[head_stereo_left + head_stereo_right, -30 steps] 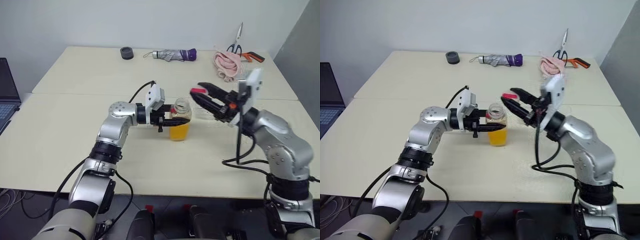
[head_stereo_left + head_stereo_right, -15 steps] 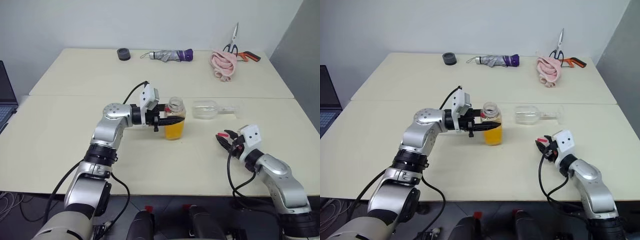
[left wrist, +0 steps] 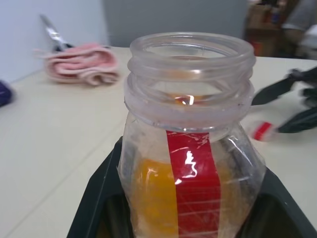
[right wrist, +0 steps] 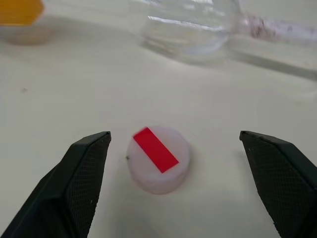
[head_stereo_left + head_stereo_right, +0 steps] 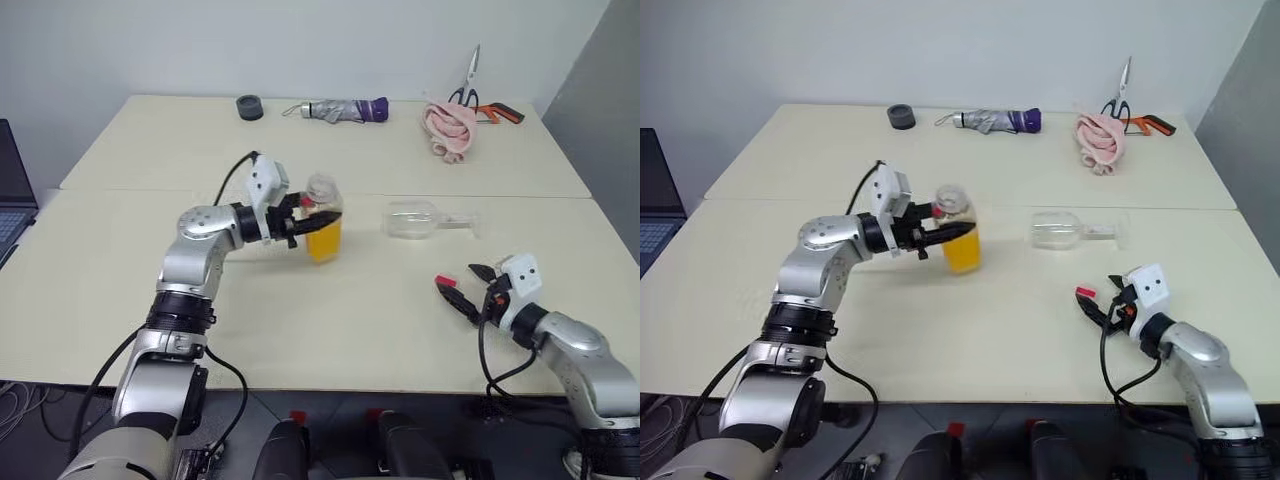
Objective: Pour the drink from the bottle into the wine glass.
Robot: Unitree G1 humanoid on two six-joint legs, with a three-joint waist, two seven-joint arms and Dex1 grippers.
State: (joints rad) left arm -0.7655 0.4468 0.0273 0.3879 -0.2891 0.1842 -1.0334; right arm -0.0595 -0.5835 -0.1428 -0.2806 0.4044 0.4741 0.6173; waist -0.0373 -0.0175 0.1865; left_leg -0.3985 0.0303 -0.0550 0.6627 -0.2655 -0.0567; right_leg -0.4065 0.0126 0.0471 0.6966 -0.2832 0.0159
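bottle [image 5: 322,222] uncapped, upright, grasped in left fingers [image 5: 312,219], arm bent inward, right fingers [image 4: 176,186] released, low over cap [image 4: 157,158]

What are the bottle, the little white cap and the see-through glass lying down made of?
The bottle looks like thin clear plastic: its walls are crinkly and shiny, with a glossy red strip stuck on. The cap seems matte white plastic, smooth, also with a red strip. The wine glass lying on its side is clear and shiny; it could be glass or clear plastic, the look doesn't settle it.
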